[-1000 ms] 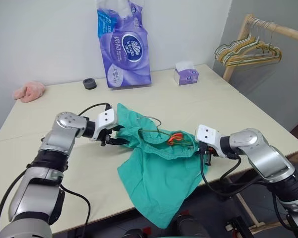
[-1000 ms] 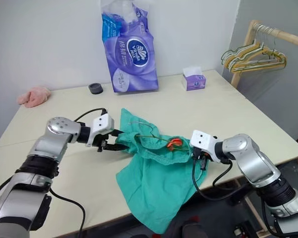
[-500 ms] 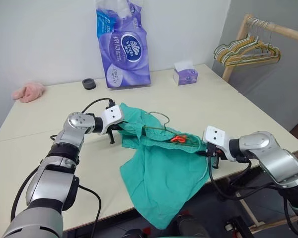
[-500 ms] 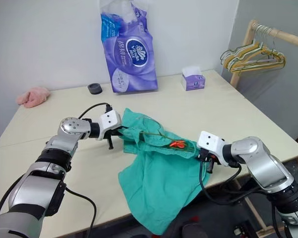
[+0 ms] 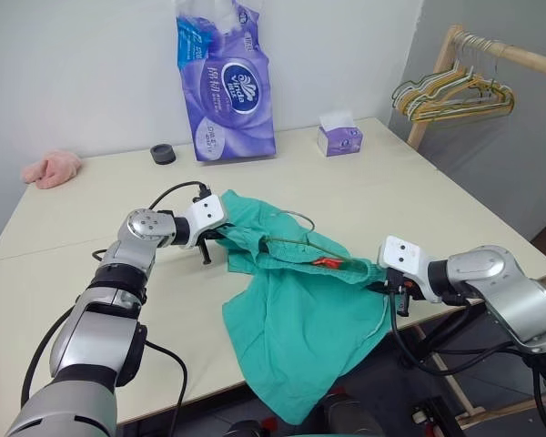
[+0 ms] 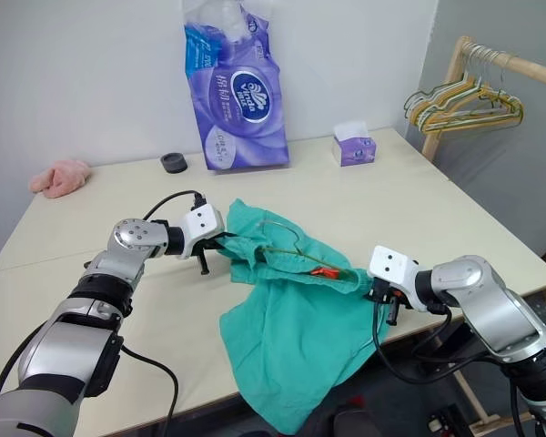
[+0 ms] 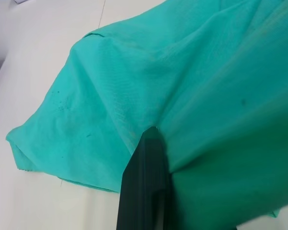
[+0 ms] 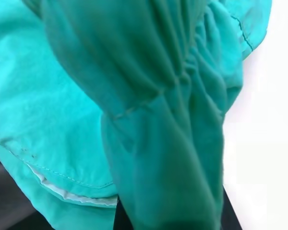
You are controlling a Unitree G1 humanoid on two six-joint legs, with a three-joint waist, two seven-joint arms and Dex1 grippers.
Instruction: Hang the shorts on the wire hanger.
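The shorts (image 5: 296, 309) lie stretched across the front part of the table (image 5: 419, 196), their gathered waistband pulled into a line between the two grippers and the legs spilling over the table's near edge, where the lower cloth hangs free. The left gripper (image 5: 220, 238) is clenched on the cloth at the waistband's left end; in the left wrist view a black finger (image 7: 146, 182) presses into a fold of the teal fabric, which drapes over it. The right gripper (image 5: 389, 282) is clenched on the waistband's right end near the table's front edge; in the right wrist view bunched cloth covers the fingers, with the elastic gathers running away from them. The hanger (image 5: 300, 238) lies on and partly inside the shorts along the waistband, its hooked top curving up above the cloth near the middle; how much of the wire passes through the fabric cannot be told. A small red-orange piece (image 5: 326, 262) sits on the waistband just right of the hook. Farther back on the table stand a purple pack of tissue rolls (image 5: 226, 86), a small tissue box (image 5: 340, 137), a black ring (image 5: 163, 153) and a pink cloth (image 5: 52, 168). Right of the table a wooden rail (image 5: 491, 50) carries a bunch of hangers (image 5: 450, 96).
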